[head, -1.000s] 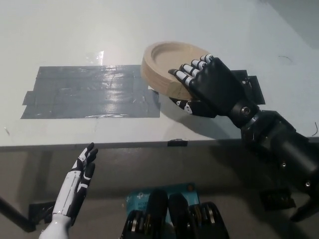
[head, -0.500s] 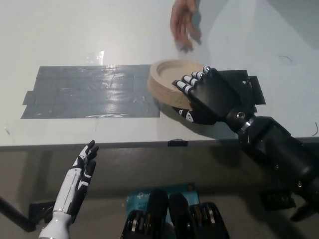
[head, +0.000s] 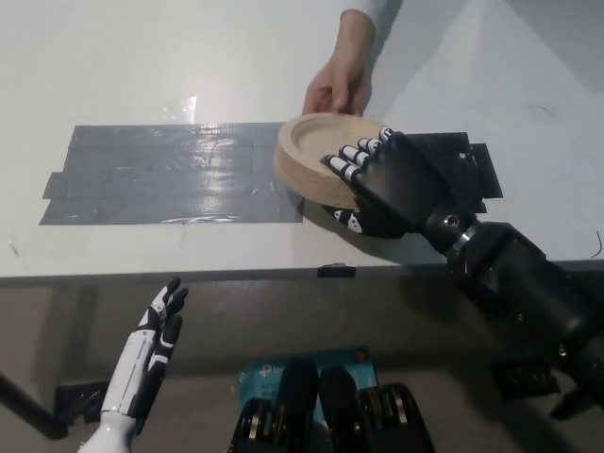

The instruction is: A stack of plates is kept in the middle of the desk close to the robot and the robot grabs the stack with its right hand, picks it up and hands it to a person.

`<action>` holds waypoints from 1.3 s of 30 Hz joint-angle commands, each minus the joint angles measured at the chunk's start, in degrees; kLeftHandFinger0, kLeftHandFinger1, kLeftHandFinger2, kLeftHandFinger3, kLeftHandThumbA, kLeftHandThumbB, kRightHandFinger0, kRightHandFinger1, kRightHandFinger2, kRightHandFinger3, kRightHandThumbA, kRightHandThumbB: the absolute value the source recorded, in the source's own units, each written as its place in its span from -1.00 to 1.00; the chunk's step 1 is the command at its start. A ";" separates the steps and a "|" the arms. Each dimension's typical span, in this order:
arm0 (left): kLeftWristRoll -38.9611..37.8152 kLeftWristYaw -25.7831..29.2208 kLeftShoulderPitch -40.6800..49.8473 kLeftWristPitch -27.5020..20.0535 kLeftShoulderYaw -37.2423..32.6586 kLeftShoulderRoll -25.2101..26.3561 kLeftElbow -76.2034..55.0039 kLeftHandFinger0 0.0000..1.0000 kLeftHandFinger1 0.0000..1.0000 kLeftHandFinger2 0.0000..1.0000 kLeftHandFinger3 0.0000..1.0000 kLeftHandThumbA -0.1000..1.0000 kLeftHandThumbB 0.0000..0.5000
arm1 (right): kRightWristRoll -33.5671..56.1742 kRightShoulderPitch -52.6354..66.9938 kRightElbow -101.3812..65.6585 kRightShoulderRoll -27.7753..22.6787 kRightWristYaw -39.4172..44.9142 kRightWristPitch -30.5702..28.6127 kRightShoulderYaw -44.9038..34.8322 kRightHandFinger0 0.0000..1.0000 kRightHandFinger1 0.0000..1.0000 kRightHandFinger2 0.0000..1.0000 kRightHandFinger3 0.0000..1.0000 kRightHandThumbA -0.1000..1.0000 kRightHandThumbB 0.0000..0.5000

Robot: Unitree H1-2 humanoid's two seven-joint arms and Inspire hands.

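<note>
Partly hidden: stack of plates [head: 311, 156] | right hand [head: 382, 184] covers rim

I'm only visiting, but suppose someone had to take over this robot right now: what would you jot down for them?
Right hand: shut on the stack of plates, fingers over its near rim, thumb underneath.
Left hand: open, resting low in front of the desk, holding nothing.
Stack of plates: over the right end of the grey tape patch; whether it is clear of the desk cannot be told.
Person's hand: at the stack's far rim, touching or about to take it.
Done: grasp made, stack presented to the person.
Left: the person takes hold, then the right hand lets go and pulls back.
</note>
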 commanded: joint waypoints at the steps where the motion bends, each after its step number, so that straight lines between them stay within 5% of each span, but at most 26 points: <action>1: -0.32 -0.17 0.14 -2.57 -0.13 0.18 -1.18 1.00 1.00 1.00 1.00 1.00 -0.96 | -1.72 -4.60 0.54 0.86 -7.56 2.97 -2.32 -1.00 -1.00 -0.99 -0.54 -1.00 0.47; 18: -0.13 -0.33 -0.66 -1.54 -0.09 0.21 -1.92 1.00 1.00 1.00 1.00 1.00 -1.00 | -1.78 -12.36 17.72 4.36 -9.30 3.79 0.23 -1.00 -1.00 -0.89 -0.47 -1.00 0.36; 19: 0.01 -0.38 -0.77 -1.64 -0.21 0.25 -1.86 1.00 1.00 1.00 1.00 1.00 -1.00 | 1.42 -11.72 16.90 4.55 -5.67 2.60 -1.60 -0.56 -0.26 -0.01 0.34 -0.72 0.10; 20: 0.16 -0.38 -0.83 -1.66 -0.28 0.26 -1.83 1.00 1.00 1.00 1.00 1.00 -1.00 | 2.90 -11.37 16.29 4.56 -3.41 2.21 -2.43 -0.28 0.05 0.04 0.50 -0.61 0.19; 21: 0.30 -0.37 -0.89 -1.70 -0.32 0.29 -1.85 1.00 1.00 1.00 1.00 1.00 -1.00 | 4.50 -10.99 15.47 4.61 -0.40 2.23 -3.31 0.35 0.58 0.67 1.00 -0.30 0.47; 23: 0.22 -0.37 -0.99 -1.77 -0.27 0.31 -1.81 1.00 1.00 1.00 1.00 1.00 -1.00 | 6.89 -10.08 12.67 4.53 7.17 3.22 -4.74 1.00 1.00 1.00 1.00 0.04 0.84; 28: 0.00 -0.64 -1.33 -1.39 -0.26 0.43 -1.79 1.00 1.00 1.00 1.00 1.00 -1.00 | 10.36 -6.57 3.00 3.50 17.34 4.97 -6.99 1.00 1.00 1.00 1.00 0.56 1.00; 39: -0.01 -0.58 -1.56 -1.87 -0.28 0.50 -1.07 1.00 1.00 1.00 1.00 1.00 -1.00 | 11.44 -0.63 -18.53 -0.73 26.38 7.02 -11.35 1.00 1.00 1.00 1.00 0.79 1.00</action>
